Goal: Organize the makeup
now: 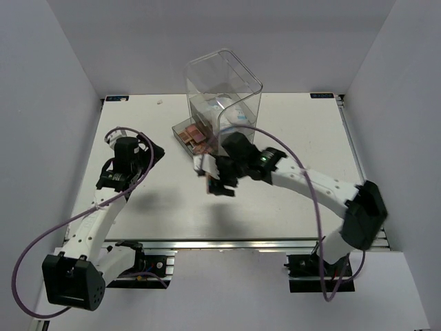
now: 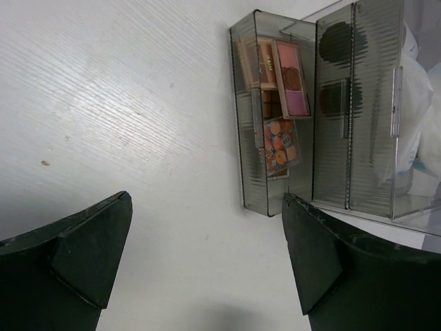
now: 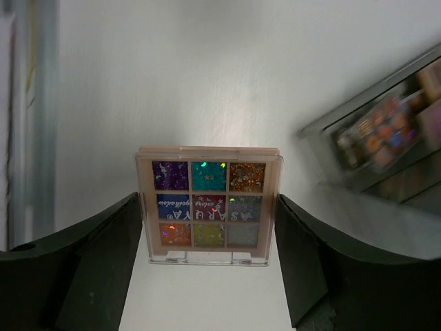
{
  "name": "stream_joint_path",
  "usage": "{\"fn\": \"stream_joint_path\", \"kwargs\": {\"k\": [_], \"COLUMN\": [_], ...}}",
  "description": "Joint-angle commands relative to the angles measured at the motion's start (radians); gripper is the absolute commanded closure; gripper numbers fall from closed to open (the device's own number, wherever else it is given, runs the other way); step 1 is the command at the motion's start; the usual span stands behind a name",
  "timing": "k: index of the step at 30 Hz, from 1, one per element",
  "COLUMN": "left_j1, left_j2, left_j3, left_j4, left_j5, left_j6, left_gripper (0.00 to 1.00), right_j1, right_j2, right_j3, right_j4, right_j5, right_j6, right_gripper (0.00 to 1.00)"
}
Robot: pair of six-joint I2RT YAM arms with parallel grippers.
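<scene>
My right gripper is shut on a square multicolour glitter palette, its two black fingers pressed against the palette's sides. The top view shows the palette held above the table, in front of the clear drawer box. An open drawer juts from the box's base with brown and pink palettes lying in it. White soft packets show through the box's ribbed wall. My left gripper is open over bare table left of the drawer, holding nothing.
The box stands at the table's back centre, its open drawer close behind the held palette. White enclosure walls rise on three sides. The table's near edge runs by the arm bases.
</scene>
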Motion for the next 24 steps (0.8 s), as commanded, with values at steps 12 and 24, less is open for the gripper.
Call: {"fn": "stream_joint_path", "kwargs": {"k": [12,24], "left_j1": [0.013,0.013], "left_j2": [-0.269,-0.304], "left_j3": [-0.073,-0.098], "left_j4": [-0.227,-0.243], "left_j5": [-0.186,-0.188], "left_j6": [-0.011,-0.018], "left_gripper": [0.02,0.02], "right_j1": [0.124,0.095], "right_j2": [0.683,0.786], "right_j3": [0.864,0.813], "right_j4": [0.004,0.185], "right_j5": [0.698,0.919], "right_j6": [0.459,0.359], "right_gripper": [1.00,1.00]}}
